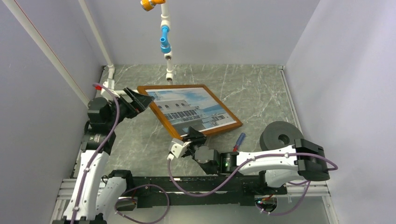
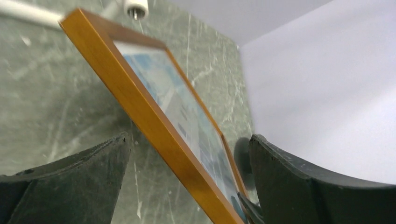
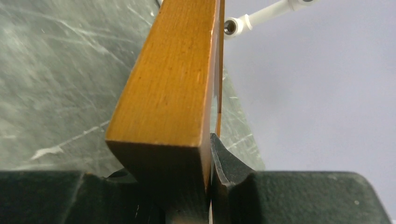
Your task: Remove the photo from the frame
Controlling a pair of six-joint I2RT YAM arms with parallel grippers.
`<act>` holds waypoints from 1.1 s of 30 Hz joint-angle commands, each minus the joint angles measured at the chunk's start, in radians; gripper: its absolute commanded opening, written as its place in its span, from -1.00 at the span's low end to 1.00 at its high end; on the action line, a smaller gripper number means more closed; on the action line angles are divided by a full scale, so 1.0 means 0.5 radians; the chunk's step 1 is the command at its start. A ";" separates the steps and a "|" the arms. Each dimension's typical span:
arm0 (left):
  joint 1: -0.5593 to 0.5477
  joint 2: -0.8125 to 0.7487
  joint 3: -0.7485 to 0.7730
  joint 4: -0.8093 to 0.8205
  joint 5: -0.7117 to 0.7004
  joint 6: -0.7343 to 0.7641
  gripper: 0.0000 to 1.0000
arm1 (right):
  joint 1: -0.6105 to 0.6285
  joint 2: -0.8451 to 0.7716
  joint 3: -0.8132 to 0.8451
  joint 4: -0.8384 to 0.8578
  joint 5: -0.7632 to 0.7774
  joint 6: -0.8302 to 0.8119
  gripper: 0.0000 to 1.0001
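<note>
Right then: your right end effector [image 1: 193, 136] was pinching the near corner of the frame [image 1: 159, 113]. In the right wrist view its dark fingers [image 3: 226, 165] were pressed against both faces of the wooden rail [image 3: 173, 93]. That corner was lifted off the desk [image 1: 261, 93], so the frame sat tilted, face up and slanted toward the right. The photo [image 1: 191, 108], a white building under blue sky, lay inside the frame's border.

Your left end effector [image 1: 146, 100] was spread wide at the frame's left corner. In the left wrist view the rail [image 2: 154, 126] ran between the two fingers [image 2: 84, 172] with space on either side, and I could not see any clear contact.

Just right of the frame lay a small red-and-blue tool [image 1: 239, 140], and beyond it a grey roll [image 1: 280, 135]. A white pipe [image 1: 166, 51] with a blue fitting hung over the far edge of the frame.
</note>
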 commanded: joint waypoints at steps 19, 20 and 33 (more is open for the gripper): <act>0.002 -0.340 1.089 -0.862 -0.668 0.661 0.99 | 0.151 -0.389 0.635 -0.272 -0.481 1.642 -1.00; 0.004 -0.358 1.086 -0.843 -0.659 0.646 0.99 | 0.150 -0.388 0.678 -0.324 -0.475 1.689 -1.00; 0.003 -0.444 0.920 -0.686 -0.636 0.532 0.99 | -0.057 -0.544 0.732 -0.629 -0.275 2.137 -1.00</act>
